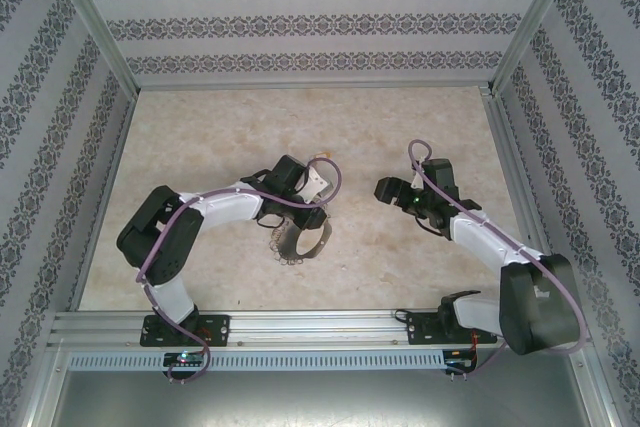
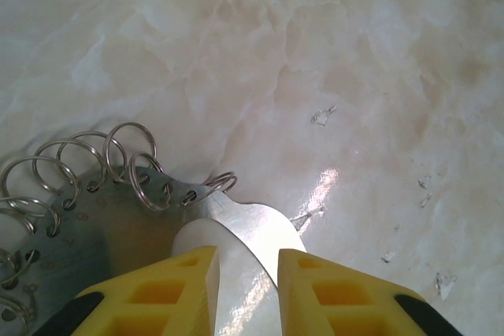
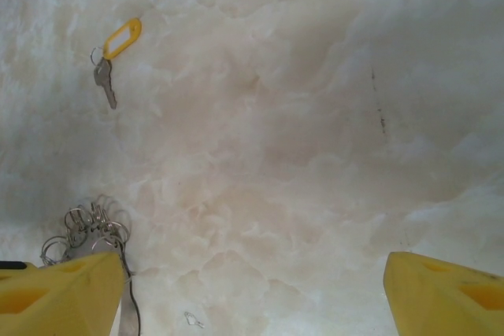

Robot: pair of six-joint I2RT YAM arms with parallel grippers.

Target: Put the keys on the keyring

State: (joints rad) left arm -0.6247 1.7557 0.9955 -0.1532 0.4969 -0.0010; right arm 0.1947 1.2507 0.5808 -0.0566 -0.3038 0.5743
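The keyring [image 2: 118, 218] is a shiny metal band fringed with several small split rings [image 2: 134, 151]. Its rounded end runs between my left gripper's [image 2: 246, 261] yellow fingers [image 2: 165, 289], which are drawn in close around it. From above, the keyring [image 1: 295, 242] sits tilted just under the left gripper [image 1: 305, 217]. The key [image 3: 106, 84], a small grey blade on a yellow tag [image 3: 122, 38], lies flat on the table well ahead of my right gripper [image 3: 256, 273]. That right gripper [image 1: 382, 189] is wide open and holds nothing. The keyring's rings [image 3: 90, 230] peek past its left finger [image 3: 63, 297].
The marble-patterned table [image 1: 420, 267] is fenced by aluminium rails [image 1: 300, 327] and patterned walls [image 1: 300, 22]. A few tiny flecks [image 2: 321, 117] lie on the surface. Open table lies between the two grippers and to the right of the right arm [image 1: 480, 237].
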